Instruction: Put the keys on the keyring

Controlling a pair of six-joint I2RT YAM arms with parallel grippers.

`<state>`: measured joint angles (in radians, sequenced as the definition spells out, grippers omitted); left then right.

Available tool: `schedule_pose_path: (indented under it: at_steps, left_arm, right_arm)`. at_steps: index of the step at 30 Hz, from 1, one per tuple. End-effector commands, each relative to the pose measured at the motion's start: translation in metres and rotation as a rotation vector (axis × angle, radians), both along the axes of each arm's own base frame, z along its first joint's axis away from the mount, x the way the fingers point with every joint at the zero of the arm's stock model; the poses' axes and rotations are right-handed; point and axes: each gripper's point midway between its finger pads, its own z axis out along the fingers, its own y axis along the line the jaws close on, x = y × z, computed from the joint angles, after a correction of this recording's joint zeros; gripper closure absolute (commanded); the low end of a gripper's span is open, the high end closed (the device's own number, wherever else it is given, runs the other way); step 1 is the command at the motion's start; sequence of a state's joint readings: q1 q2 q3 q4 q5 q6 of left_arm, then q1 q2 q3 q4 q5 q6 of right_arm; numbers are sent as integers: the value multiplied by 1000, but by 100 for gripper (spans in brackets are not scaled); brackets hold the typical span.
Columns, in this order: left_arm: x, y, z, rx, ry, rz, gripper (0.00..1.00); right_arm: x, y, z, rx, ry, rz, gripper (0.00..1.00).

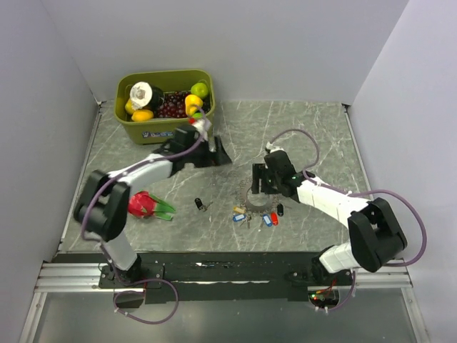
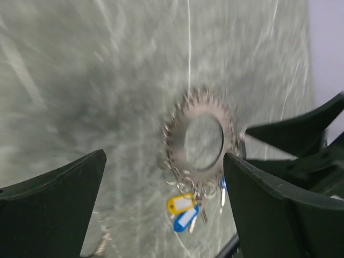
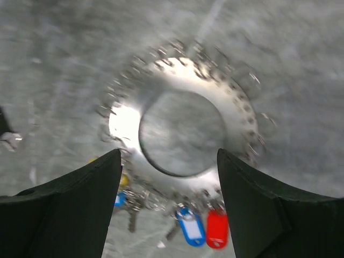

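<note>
At the centre of the bench (image 1: 321, 128), entries as I see them from my station:

1. Right fingers (image 1: 260, 181): spread apart, grasping nothing, poised above the keyring (image 3: 236, 134). On the right wrist camera the ring's open middle sits between the two tips, with bare bench showing through it.

2. Left fingers (image 1: 218, 154): released and spread wide, empty, set farther back and to the left of the ring and pointed toward it. On the left wrist camera the ring lies ahead between the tips, and the other arm's fingers show at the right edge, just beside the ring.

3. Keyring: a grey metal loop lying flat on the bench, with small links bristling round its rim.

4. Keys: a yellow-headed key (image 2: 180, 203) and a blue-headed key (image 2: 185, 220) lie together at the ring's near-left edge. A second blue key (image 3: 191, 228) and a red key (image 3: 217, 228) lie side by side at its near-right edge, with a black key (image 1: 280, 209) just beside them. Blur stops me telling whether any is threaded on. A small dark key (image 1: 201, 205) lies loose on the bench, apart to the ring's left.

5. Dragon fruit (image 1: 146, 206): pink, on the bench near the left arm's elbow.

6. Green bin (image 1: 164, 131): far-left corner, holding fruit.
</note>
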<state>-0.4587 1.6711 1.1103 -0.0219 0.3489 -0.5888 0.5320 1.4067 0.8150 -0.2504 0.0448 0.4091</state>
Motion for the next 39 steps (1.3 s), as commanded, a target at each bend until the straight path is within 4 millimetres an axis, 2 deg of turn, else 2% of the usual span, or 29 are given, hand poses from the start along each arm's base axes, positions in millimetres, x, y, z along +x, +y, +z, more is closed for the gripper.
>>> schedule_pose_path:
  at_steps: [1,2,4,5,8,12,16,21,23,25,27,28,29,30,33,35,38,39]
  left_arm:
    - [-27,-41,-40,-6,183,-120,1]
    - [-36,-54,-45,-11,208,-159,1]
    - [-36,-66,-62,23,249,-174,1]
    - [-45,-73,-72,56,279,-189,1]
    - [-50,-92,-87,89,306,-221,3]
    - [-57,-97,-111,153,359,-226,8]
    - [-63,-91,-124,182,383,-217,23]
    - [-72,-83,-125,202,395,-230,36]
    - [-85,-83,-117,178,417,-277,39]
    - [-90,-79,-105,172,403,-281,35]
    - [-88,-69,-102,215,391,-249,31]
    - [-85,-66,-95,230,367,-231,23]
    - [-83,-59,-94,262,360,-202,21]
    - [-75,-43,-98,348,338,-135,20]
    - [-60,-19,-82,427,248,-24,12]
    - [-60,-15,-78,414,231,-31,11]
    - [-70,-23,-76,310,229,-107,13]
    - [-79,-23,-82,287,249,-131,16]
  right_arm:
    - [-17,-46,-9,-93,20,-179,21]
    - [-19,-52,-11,-90,25,-197,21]
    - [-27,-62,-20,-60,46,-220,21]
    - [-30,-66,-23,-54,55,-232,21]
    - [-36,-73,-28,-19,79,-239,21]
    - [-36,-68,-30,23,100,-211,22]
    - [-38,-54,-41,63,176,-175,23]
    - [-32,-36,-44,131,191,-127,23]
    - [-32,-30,-42,158,194,-109,23]
    - [-32,-26,-40,170,185,-92,24]
    - [-31,-24,-38,176,179,-91,23]
    - [-31,-24,-38,178,182,-90,23]
    - [-31,-24,-38,176,182,-92,23]
    - [-31,-24,-37,172,179,-92,22]
    - [-30,-31,-34,153,162,-117,21]
    - [-28,-35,-30,140,141,-130,20]
    - [-26,-38,-20,136,101,-132,20]
    - [-23,-39,-14,135,76,-132,19]
